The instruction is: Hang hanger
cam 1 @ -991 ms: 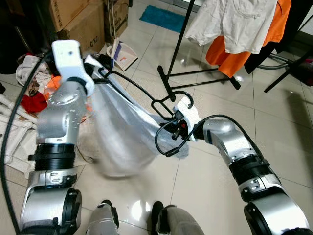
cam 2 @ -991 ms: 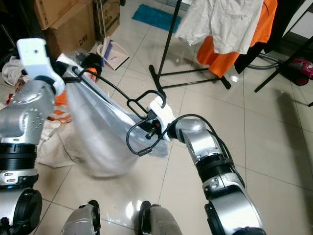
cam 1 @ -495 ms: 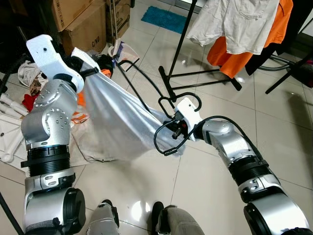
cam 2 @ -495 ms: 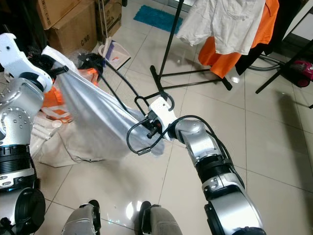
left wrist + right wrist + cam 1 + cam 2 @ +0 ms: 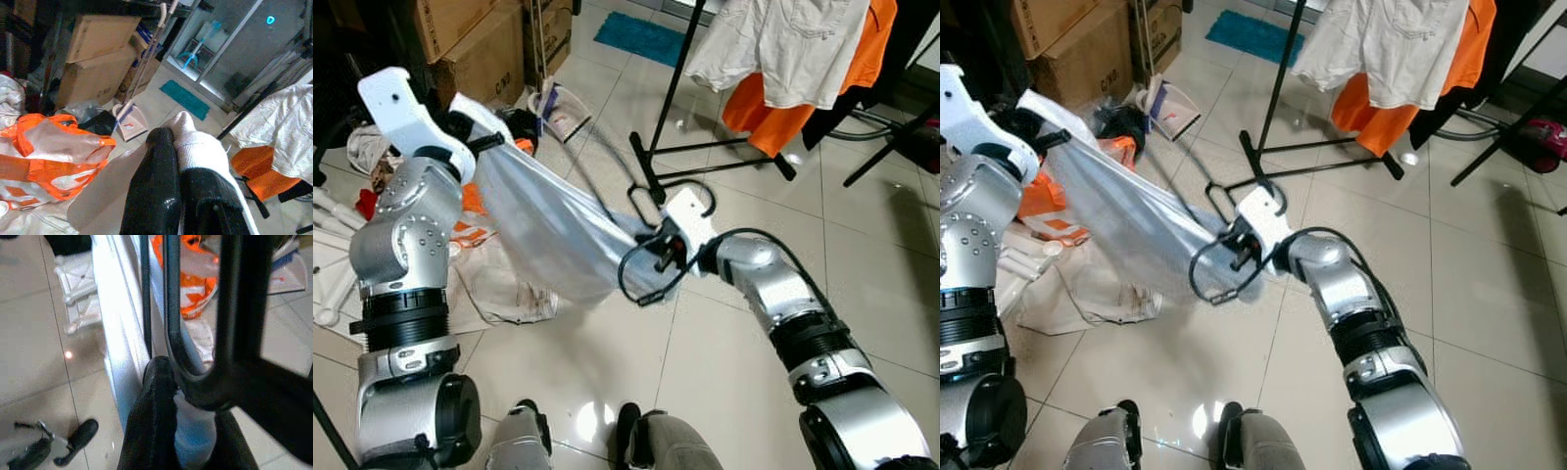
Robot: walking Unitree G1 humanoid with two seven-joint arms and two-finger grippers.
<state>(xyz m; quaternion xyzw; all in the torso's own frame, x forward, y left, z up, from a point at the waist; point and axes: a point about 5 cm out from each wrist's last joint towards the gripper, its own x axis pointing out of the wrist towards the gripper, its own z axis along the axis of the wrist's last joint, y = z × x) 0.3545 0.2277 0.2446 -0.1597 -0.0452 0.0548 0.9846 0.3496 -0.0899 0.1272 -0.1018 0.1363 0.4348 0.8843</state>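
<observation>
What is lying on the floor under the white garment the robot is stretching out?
Under the garment lie an orange-and-white bag and a pale cloth on the tiles. Whatever sits directly beneath its middle is covered.

The hanger is black, and the garment stretched from it is pale grey-white and faintly sheer. Both arms are silver with white wrist housings; the left hand and right hand have black fingers. A white shirt hangs over an orange one on a black rack. The floor is glossy beige tile with a teal mat. Boxes are brown.
</observation>
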